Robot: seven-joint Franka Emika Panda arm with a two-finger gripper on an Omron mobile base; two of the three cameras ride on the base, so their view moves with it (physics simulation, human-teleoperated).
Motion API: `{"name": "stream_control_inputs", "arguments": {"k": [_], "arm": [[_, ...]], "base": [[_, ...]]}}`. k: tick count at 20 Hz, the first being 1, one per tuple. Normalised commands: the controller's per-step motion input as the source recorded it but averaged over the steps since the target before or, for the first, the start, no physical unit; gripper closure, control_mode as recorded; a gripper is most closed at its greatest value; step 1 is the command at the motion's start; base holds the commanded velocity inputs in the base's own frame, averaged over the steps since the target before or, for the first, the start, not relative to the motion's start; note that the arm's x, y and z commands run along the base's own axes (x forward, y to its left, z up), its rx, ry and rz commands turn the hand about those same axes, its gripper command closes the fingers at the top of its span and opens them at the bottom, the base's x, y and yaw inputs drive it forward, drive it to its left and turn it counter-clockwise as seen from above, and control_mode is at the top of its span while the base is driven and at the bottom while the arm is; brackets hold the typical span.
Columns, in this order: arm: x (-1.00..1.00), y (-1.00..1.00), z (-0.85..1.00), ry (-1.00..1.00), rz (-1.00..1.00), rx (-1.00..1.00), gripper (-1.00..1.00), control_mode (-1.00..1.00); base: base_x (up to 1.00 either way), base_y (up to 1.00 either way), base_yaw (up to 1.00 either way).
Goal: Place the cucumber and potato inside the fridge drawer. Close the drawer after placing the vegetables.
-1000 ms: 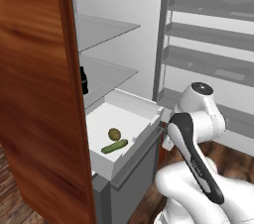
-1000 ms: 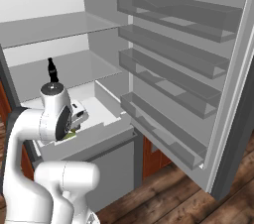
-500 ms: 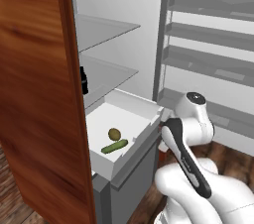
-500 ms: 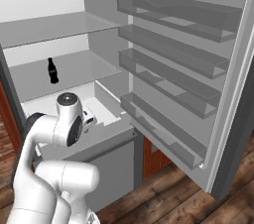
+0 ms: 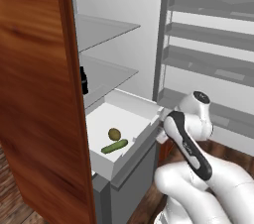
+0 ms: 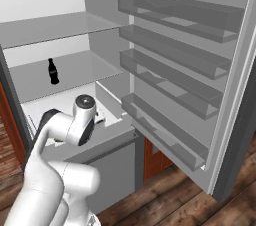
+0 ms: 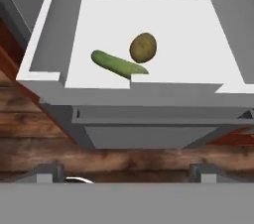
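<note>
Kitchen w/ wood-plank floor [image 7: 124, 158] and a grey fridge [image 5: 129, 178], door [image 6: 190, 70] swung wide, its racks bare. A wooden cabinet panel [image 5: 34, 94] fills the left side of the left base view. A dark bottle [image 6: 52, 71] stands on a glass shelf [image 6: 75, 67] inside. The fridge drawer [image 7: 54, 34] is pulled out, white inside, grey front. The cucumber [image 7: 117, 64] and potato [image 7: 143, 47] lie on its floor near the front wall, just beside each other; can't tell if touching. The end effector [image 7: 126, 173] hangs outside the drawer front, fingers [image 7: 47, 172] spread wide, nothing between them, well apart from both veg. In both base views the arm's own body hides the fingers.
</note>
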Motion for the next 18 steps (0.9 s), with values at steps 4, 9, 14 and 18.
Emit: {"name": "stream_control_inputs", "arguments": {"k": [4, 9, 14, 18], "arm": [[0.72, 0.29, -0.37, -0.08, -0.12, 0.09, -1.0, -1.0], [0.61, 0.31, -0.51, -0.08, -0.14, 0.09, -1.0, -1.0], [0.19, 0.33, -0.6, -0.07, -0.19, 0.08, -1.0, -1.0], [-0.53, 0.0, 0.27, -0.14, -0.29, 0.06, -1.0, -1.0]], "base": [[0.0, 0.0, 0.0], [0.0, 0.0, 0.0], [0.0, 0.0, 0.0], [0.0, 0.0, 0.0]]}}
